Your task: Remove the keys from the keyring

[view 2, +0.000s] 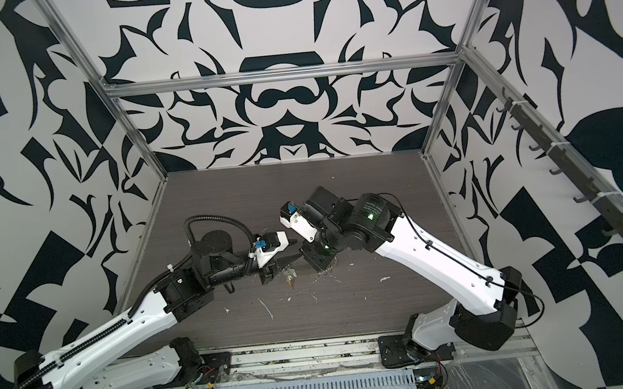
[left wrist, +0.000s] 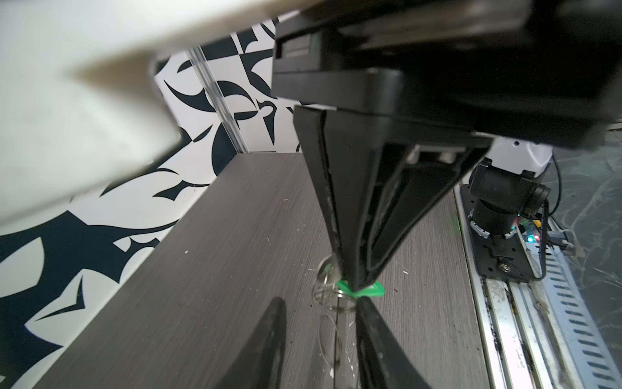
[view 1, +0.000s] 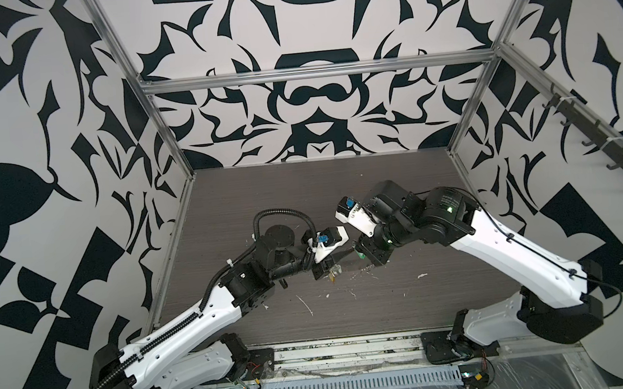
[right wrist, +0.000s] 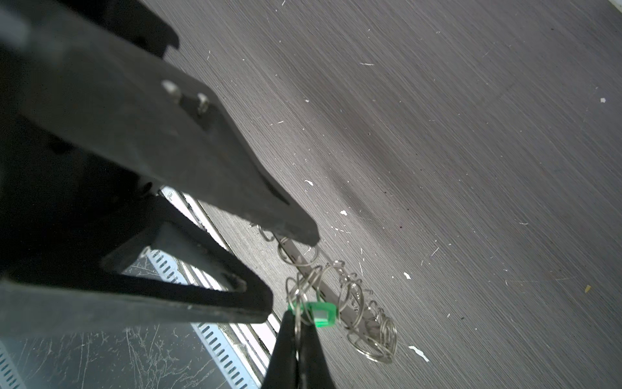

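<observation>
Right wrist view: the right gripper (right wrist: 295, 318) is clamped tight on a wire loop just beside a green tag (right wrist: 321, 313). That loop belongs to the keyring (right wrist: 331, 293), seen edge-on as a grey bar fringed with silver wire loops (right wrist: 373, 340).

The left gripper (right wrist: 284, 269) reaches in from the opposite side. Its jaws are narrowly parted, with one fingertip at the keyring's far end and the other beside the loops.

Left wrist view: the left gripper's fingers (left wrist: 274, 333) stand apart with loops between them, and that finger is clear of the wire. No grip is confirmed.

Both top views place the keyring (view 1: 334, 273) (view 2: 290, 277) near the middle of the desk (view 1: 265, 207), slightly toward its front edge, below the two meeting claws. Whether its lower end touches the desk cannot be determined. Individual keys cannot be made out.

White scraps (view 1: 306, 305) lie toward the front edge.
</observation>
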Robot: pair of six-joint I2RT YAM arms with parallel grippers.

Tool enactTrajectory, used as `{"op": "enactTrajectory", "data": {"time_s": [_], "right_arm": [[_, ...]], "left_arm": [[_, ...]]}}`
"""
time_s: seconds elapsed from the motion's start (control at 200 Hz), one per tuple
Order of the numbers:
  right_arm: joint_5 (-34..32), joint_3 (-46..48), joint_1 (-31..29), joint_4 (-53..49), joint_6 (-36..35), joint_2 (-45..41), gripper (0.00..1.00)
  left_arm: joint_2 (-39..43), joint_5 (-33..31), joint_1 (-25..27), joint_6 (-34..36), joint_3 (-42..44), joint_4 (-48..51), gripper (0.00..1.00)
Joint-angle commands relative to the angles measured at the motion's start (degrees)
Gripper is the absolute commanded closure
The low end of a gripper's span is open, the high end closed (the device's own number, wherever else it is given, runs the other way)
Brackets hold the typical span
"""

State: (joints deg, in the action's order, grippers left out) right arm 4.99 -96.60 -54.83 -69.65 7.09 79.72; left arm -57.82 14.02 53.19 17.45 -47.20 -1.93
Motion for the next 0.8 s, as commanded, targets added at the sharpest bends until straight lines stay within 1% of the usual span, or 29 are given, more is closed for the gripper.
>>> {"op": "enactTrajectory", "data": {"time_s": [0.0, 0.36, 0.62, 0.795], "right_arm": [[0.7, -1.6, 0.2, 1.2, -0.6, -1.0, 1.0], [0.9, -1.3, 0.2, 1.0, -0.8, -1.0, 1.0], [1.0, -1.3, 0.2, 1.0, -0.9, -0.8, 1.0], [1.1, -1.3, 0.2, 1.0, -0.9, -0.7, 1.0]], "left_arm": [[-0.4, 0.6, -0.4, -1.2, -0.3, -1.3, 0.65], [-0.5, 1.3, -0.5, -2.5, -1.4, -1.1, 0.73], [-0.4, 2.4, -0.5, -3.0, -2.3, -0.1, 0.74], [-0.5, 2.7, -0.5, -3.0, -2.5, 0.2, 0.77]]}}
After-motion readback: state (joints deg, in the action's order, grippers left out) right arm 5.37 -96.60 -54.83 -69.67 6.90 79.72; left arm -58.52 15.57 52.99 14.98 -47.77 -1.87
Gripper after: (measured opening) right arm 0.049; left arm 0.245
